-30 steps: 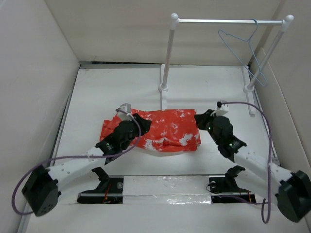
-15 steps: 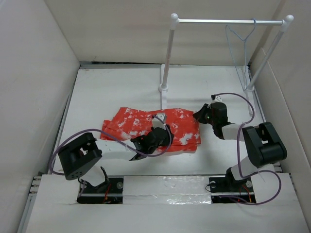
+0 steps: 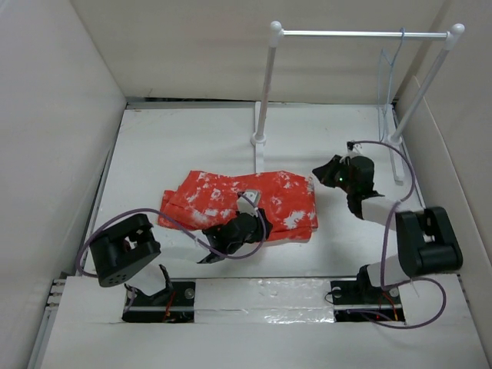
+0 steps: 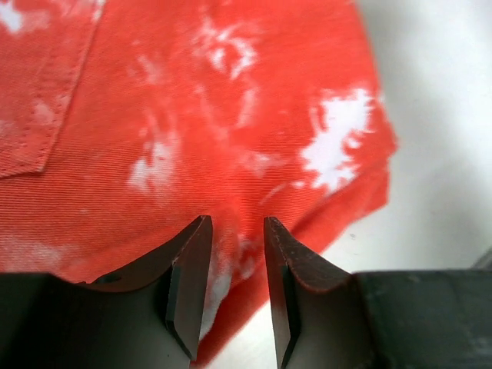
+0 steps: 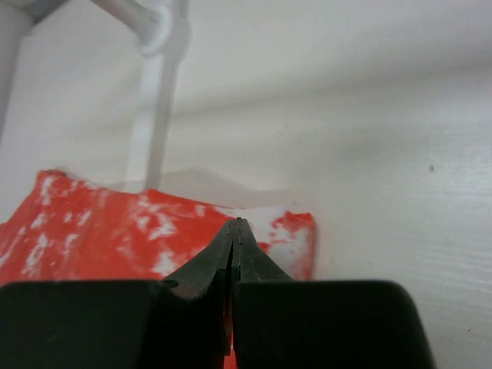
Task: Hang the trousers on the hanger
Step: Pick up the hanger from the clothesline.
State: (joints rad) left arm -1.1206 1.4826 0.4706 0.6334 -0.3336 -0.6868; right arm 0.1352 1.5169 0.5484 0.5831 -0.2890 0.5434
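Left gripper (image 4: 236,224): jaws narrowly parted, gripping nothing; drawn back to the trousers' (image 3: 269,201) near edge
Right gripper (image 5: 237,224): closed, empty; just off their right edge
Trousers: slightly shifted, folded on the table (image 3: 177,146)
Hanger (image 3: 383,77): swung edge-on on the rail (image 3: 346,34); hanging seemingly not begun

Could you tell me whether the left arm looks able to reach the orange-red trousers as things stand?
Probably yes: the left gripper hangs open right over an edge of the orange-red, white-blotched fabric trousers, with nothing visible between them.
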